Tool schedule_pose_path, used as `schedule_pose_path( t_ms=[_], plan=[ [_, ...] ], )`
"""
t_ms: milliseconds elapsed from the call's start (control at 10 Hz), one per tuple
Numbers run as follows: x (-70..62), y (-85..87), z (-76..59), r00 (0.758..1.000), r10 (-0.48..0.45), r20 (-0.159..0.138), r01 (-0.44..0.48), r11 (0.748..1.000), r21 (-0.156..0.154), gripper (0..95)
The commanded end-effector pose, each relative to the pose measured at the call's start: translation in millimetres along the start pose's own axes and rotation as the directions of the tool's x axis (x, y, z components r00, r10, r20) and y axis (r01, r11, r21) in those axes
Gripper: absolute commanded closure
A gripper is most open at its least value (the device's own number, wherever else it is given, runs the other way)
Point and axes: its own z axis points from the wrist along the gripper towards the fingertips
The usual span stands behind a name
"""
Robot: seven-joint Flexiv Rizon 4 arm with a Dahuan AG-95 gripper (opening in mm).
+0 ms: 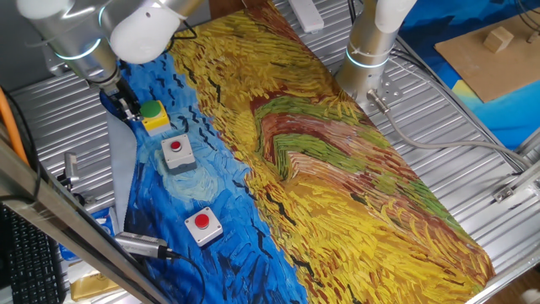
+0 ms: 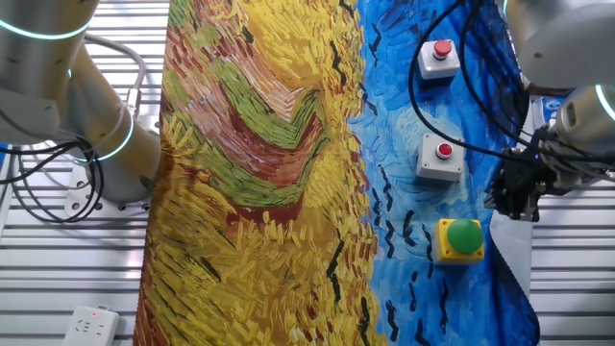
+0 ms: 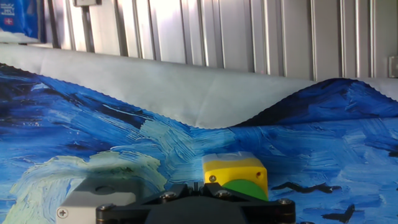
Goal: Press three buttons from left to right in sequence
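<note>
One fixed view: my gripper hangs just beside the green button, at its nine o'clock, low over the blue end of the painted cloth. I judge the main risk is a sideways nudge: coming down from here, the fingers would catch the yellow box's edge and shove it rather than press the cap. The middle red button sits at five o'clock from the green one, and the far red button further along the same line, so a slid box could crowd its neighbour. I cannot tell here whether the fingers are apart or together.

The other fixed view: the gripper is at about one o'clock from the green button, close to it but not over the cap. The cloth's edge is turned up beside it, and I judge a low approach could snag that fold. The two red buttons stand in a row toward twelve o'clock, grey-white boxes with small red caps, apparently untouched. Finger state stays unreadable.

Hand view: the green button shows a domed green cap on a yellow box with a corner screw, just beyond the hand's dark body. The grey-white box lies at its nine o'clock. The fingertips are out of sight.
</note>
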Motion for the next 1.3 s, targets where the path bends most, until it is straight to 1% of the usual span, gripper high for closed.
schedule_pose_path(
  t_ms=[100, 200, 300, 600, 700, 800, 900, 1000, 1100, 1200, 1300],
  plan=[
    [-0.4, 0.3, -0.4, 0.999, 0.003, -0.034, -0.005, 0.999, -0.050, 95.0],
    [-0.4, 0.3, -0.4, 0.999, -0.003, -0.044, 0.001, 0.999, -0.050, 95.0],
    [-0.4, 0.3, -0.4, 0.998, -0.006, -0.066, 0.002, 0.999, -0.048, 95.0],
    [-0.4, 0.3, -0.4, 0.993, -0.040, -0.109, 0.034, 0.998, -0.051, 95.0],
    [-0.4, 0.3, -0.4, 0.992, -0.045, -0.114, 0.039, 0.998, -0.053, 95.0],
    [-0.4, 0.3, -0.4, 0.993, -0.045, -0.109, 0.040, 0.998, -0.051, 95.0],
    [-0.4, 0.3, -0.4, 0.996, -0.048, -0.074, 0.044, 0.998, -0.052, 95.0],
    [-0.4, 0.3, -0.4, 0.997, -0.068, 0.023, 0.069, 0.997, -0.042, 95.0],
    [-0.4, 0.3, -0.4, 0.995, -0.068, 0.067, 0.071, 0.997, -0.037, 95.0],
    [-0.4, 0.3, -0.4, 0.993, -0.076, 0.087, 0.079, 0.996, -0.031, 95.0],
    [-0.4, 0.3, -0.4, 0.993, -0.080, 0.092, 0.083, 0.996, -0.031, 95.0]
  ],
)
